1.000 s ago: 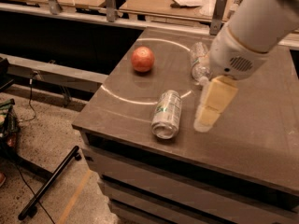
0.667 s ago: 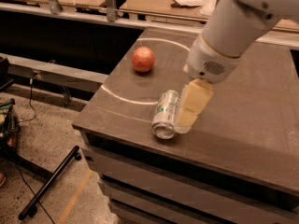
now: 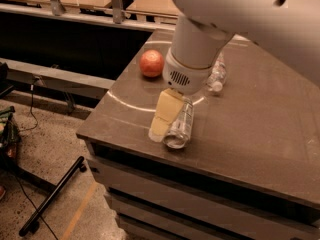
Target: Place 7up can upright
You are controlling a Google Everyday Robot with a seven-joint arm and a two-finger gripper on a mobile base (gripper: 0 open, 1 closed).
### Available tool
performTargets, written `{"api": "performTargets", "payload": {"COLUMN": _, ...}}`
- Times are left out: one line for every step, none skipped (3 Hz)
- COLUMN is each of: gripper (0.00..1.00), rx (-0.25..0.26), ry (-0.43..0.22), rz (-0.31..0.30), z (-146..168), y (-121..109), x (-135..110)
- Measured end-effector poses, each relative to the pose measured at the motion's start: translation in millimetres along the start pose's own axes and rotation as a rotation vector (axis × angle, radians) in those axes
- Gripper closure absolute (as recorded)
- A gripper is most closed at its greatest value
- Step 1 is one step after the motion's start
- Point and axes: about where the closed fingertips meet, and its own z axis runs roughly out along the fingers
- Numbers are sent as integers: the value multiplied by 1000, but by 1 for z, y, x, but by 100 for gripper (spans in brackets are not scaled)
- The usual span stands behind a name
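The 7up can (image 3: pixel 181 126) lies on its side near the front left edge of the dark table (image 3: pixel 260 129), its silver end facing the front edge. My gripper (image 3: pixel 167 120) is open above the can. Its cream-coloured part hangs by the can's left side, above the tabletop. The white arm (image 3: pixel 200 44) above it hides the can's far end.
A red apple (image 3: pixel 151 63) sits at the table's back left. A clear plastic water bottle (image 3: pixel 217 77) lies behind the arm, to the right. The table's front edge (image 3: pixel 165 156) is just below the can. Black stand legs (image 3: pixel 50 204) are on the floor.
My gripper has moved left and down, from beside the can's right to above the can. The can has stayed lying where it was.
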Motion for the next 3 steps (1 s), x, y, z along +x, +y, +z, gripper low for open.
{"api": "performTargets", "payload": {"gripper": 0, "rx": 20, "ry": 47, "rz": 145, "z": 9, "y": 0, "x": 0}}
{"api": "performTargets", "payload": {"gripper": 0, "rx": -20, "ry": 95, "rz": 277, "z": 27, "y": 4, "x": -4}}
{"api": "performTargets", "payload": {"gripper": 0, "rx": -42, "ry": 111, "rz": 410, "z": 40, "y": 9, "x": -9}}
